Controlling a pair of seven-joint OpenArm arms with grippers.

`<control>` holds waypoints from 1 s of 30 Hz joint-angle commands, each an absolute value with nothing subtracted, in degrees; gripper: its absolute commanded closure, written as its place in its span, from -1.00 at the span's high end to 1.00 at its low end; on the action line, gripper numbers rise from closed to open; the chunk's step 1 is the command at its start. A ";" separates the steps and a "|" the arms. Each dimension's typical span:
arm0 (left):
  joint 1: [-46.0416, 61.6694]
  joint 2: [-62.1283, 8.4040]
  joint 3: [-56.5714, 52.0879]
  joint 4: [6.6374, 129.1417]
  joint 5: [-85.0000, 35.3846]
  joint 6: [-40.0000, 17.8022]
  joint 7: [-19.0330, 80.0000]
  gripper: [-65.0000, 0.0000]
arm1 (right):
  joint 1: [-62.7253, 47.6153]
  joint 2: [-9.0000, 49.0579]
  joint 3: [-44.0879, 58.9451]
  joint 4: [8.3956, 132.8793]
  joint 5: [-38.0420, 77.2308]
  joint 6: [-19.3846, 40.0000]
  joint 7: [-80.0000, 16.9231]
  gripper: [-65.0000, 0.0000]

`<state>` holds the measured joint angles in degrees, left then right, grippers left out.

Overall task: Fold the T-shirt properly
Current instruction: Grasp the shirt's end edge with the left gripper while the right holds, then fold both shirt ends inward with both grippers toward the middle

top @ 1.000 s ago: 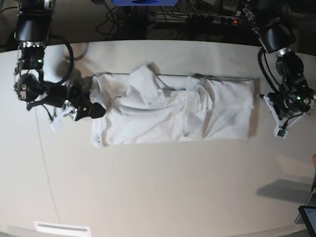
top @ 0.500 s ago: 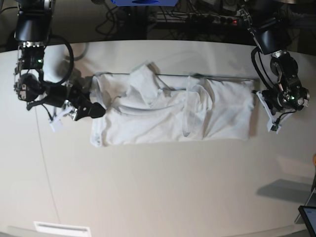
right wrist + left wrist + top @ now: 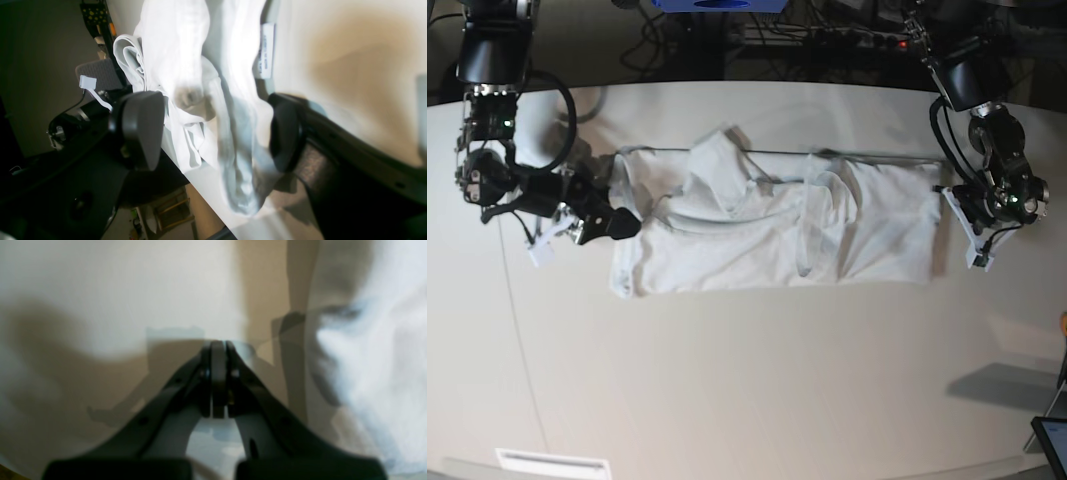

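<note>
Right pincer (image 3: 213, 133): we see it wide open, straddling the T-shirt (image 3: 777, 225) edge.
Left pincer (image 3: 218, 350): closed, empty.
Progress: we judge the T-shirt a rumpled band on the table (image 3: 747, 380); final folds remain.

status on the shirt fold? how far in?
Early to mid. Done: the T-shirt lies as a long rumpled band across the table, sides apparently folded in. In hand: the right gripper is open around the shirt's edge near the label; the left gripper is shut, empty, beside the other end. Left: grasping, folding end to end, smoothing.
</note>
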<state>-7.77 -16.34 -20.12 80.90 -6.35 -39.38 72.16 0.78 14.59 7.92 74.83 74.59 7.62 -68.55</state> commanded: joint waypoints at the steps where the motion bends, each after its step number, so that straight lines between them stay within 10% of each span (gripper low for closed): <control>1: -8.04 -15.43 -19.82 80.92 -8.57 -40.00 71.87 -1.00 | 1.98 15.08 7.08 75.21 73.80 7.25 -69.05 0.42; 22: -9.63 -11.12 -16.40 80.84 -8.57 -40.00 71.96 -1.00 | 4.09 14.02 0.22 75.12 73.71 7.08 -67.47 0.34; 30: -9.71 -10.33 -16.13 80.84 -8.57 -40.00 71.96 -1.00 | 4.79 13.85 0.40 72.40 73.80 7.08 -67.47 -0.95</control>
<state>-10.02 -11.57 -16.91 81.43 -4.91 -38.89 71.53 4.34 13.43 0.23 72.31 73.63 6.81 -68.10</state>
